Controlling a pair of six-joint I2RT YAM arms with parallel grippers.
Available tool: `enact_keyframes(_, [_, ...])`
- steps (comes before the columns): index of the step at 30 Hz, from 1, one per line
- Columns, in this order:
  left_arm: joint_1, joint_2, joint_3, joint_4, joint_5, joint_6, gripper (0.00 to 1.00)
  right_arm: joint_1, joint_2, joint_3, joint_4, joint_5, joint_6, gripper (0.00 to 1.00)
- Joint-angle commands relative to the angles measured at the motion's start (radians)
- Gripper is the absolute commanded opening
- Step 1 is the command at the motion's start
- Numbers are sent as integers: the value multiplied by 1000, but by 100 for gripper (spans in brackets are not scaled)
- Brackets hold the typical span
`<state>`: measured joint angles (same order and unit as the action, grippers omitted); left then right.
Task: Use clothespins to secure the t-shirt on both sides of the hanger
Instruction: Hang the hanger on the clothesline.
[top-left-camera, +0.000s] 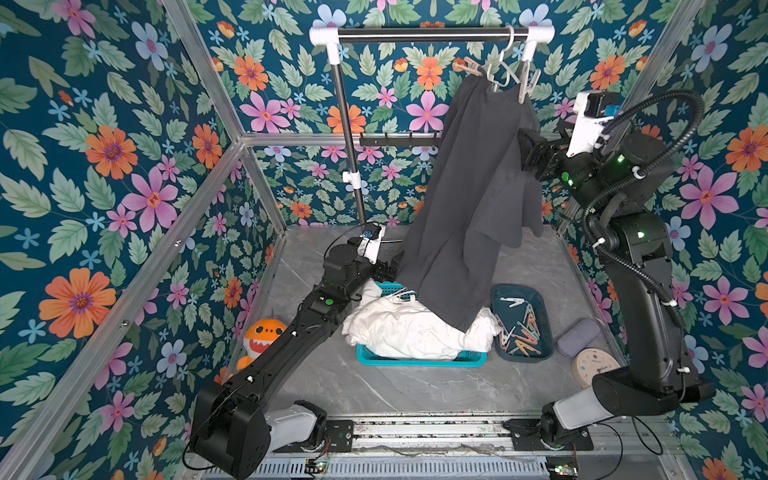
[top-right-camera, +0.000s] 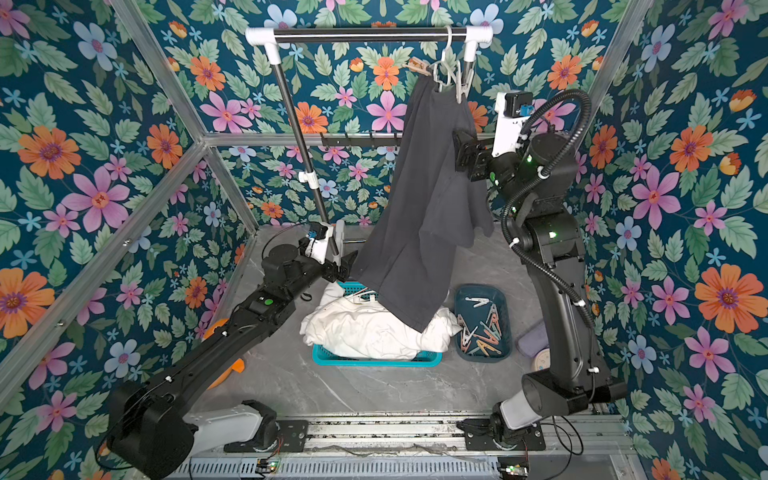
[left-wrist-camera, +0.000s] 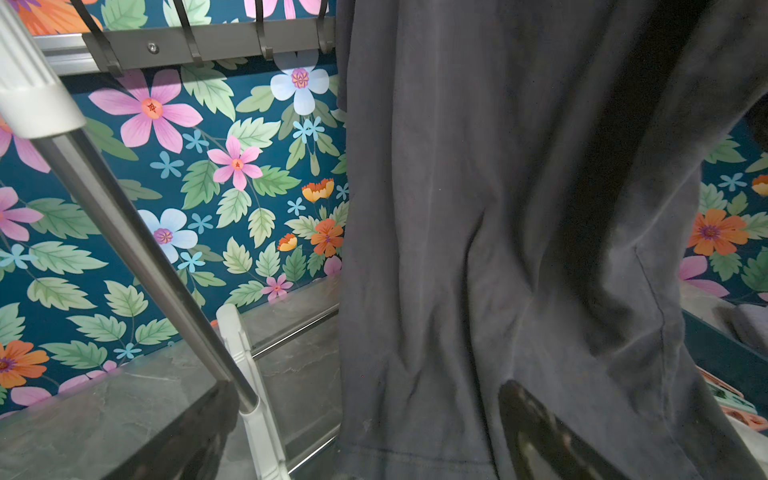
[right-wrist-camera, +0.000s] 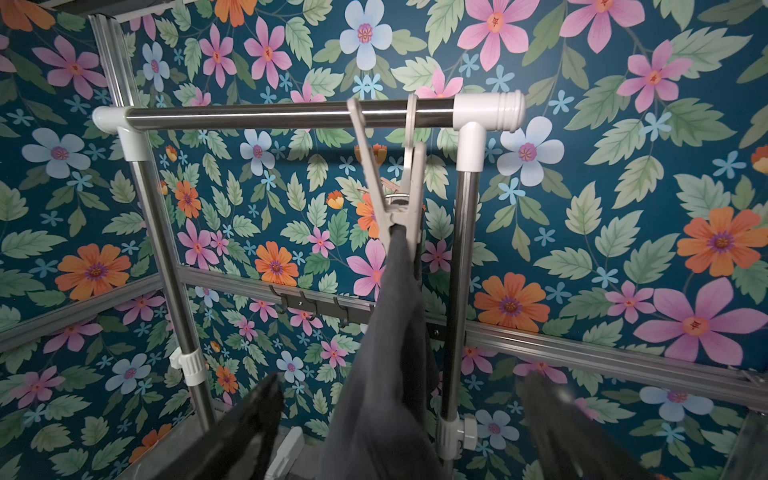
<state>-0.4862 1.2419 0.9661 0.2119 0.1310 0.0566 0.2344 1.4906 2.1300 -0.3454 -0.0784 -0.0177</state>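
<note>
So the dark grey t-shirt was hanging off the white hanger on the rack bar. It had two pins on it. A pinkish-tan clothespin sat at the shirt's shoulder on the side away from the right arm. A pale clothespin was clamped on the shoulder nearest that arm, handles sticking up.

The right pincer sat right beside the shirt's sleeve, below the pale pin, and it was wide open. In the wrist view its fingers stood either side of the fabric without squeezing it. The left pincer was down at the shirt's lower edge, also spread open and holding nothing.

Under the shirt's hem was a teal basket full of white laundry. Just beside the hem sat a dark tray with the spare clothespins in a loose heap, all on the grey counter.
</note>
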Motion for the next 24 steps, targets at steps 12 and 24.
enact_keyframes(12, [0,36,34,-60,-25,-49,97,1,-339,-458,-22,33,46,99])
enact_keyframes(24, [0,49,38,-58,-24,-76,99,4,-527,-880,5,-231,222,99])
